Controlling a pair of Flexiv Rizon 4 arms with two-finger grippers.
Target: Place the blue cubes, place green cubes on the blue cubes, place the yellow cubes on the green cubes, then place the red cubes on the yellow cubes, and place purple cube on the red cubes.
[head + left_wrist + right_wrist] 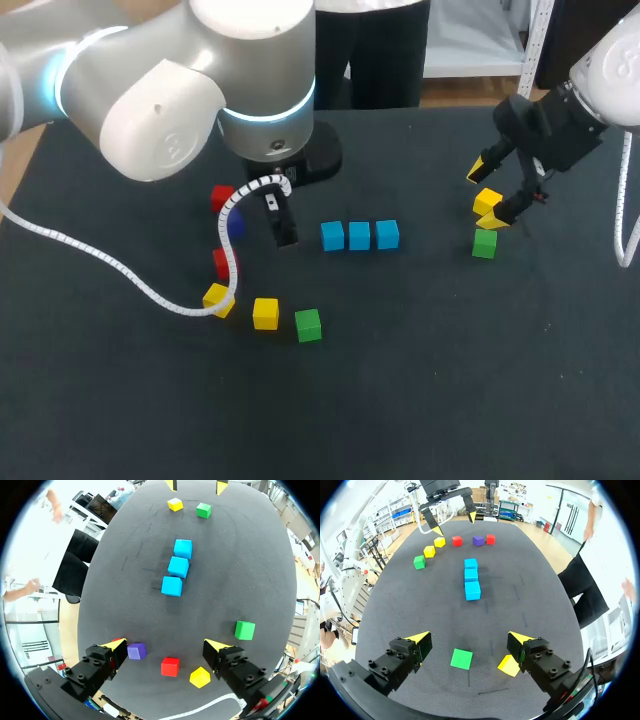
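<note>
Three blue cubes [359,236] lie in a row mid-table, also seen as blue cubes [178,566] and blue cubes [471,576]. My left gripper [165,647] hangs open above a purple cube [136,651], a red cube [170,666] and a yellow cube [200,677]; a green cube [245,630] lies just outside one finger. My right gripper [470,639] stands open over a green cube [461,658], with a yellow cube [509,666] against one finger. In the head view the right gripper [488,192] hovers by the same yellow cube [487,201] and green cube [484,243].
At the left in the head view lie two red cubes [222,197] [222,262], two yellow cubes [217,299] [265,313] and a green cube [308,325]. A white cable [120,268] trails over the table's left part. My left arm's bulk [200,80] hides the back left.
</note>
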